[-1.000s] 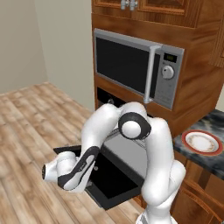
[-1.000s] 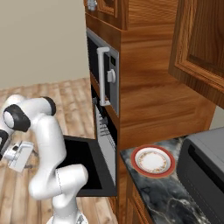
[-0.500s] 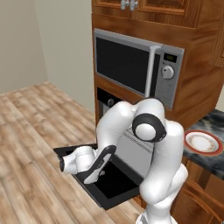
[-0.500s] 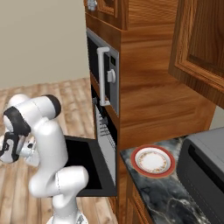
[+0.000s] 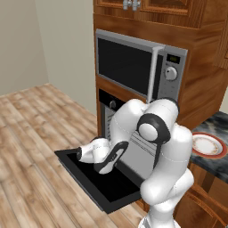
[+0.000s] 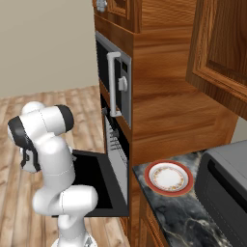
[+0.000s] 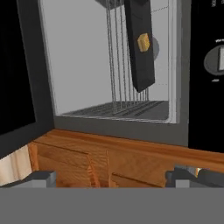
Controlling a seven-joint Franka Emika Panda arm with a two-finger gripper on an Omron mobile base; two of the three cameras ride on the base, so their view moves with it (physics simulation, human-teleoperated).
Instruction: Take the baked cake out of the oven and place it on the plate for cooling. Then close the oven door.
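Note:
The oven (image 5: 112, 105) stands with its oven door (image 5: 99, 183) folded down flat and its cavity showing. In the hand view, which is rolled sideways, the baked cake (image 7: 143, 42) is a small golden block on a dark tray (image 7: 141, 65) over the wire rack (image 7: 119, 57), deep in the cavity. My gripper (image 7: 113, 177) is open and holds nothing; it faces the opening from outside, well short of the cake. In the left base view the gripper (image 5: 107, 163) hovers just above the lowered door. The red-rimmed plate (image 5: 206, 145) (image 6: 168, 176) lies bare on the dark counter right of the oven.
A silver-framed microwave (image 5: 133, 67) sits directly above the oven. A dark boxy appliance (image 6: 226, 185) stands on the marble counter (image 6: 185, 217) beyond the plate. Wooden floor (image 5: 31, 133) spreads out left of the door.
The arm has swung the hand from left of the lowered door to over it, turned towards the oven opening. The jaws stayed open.

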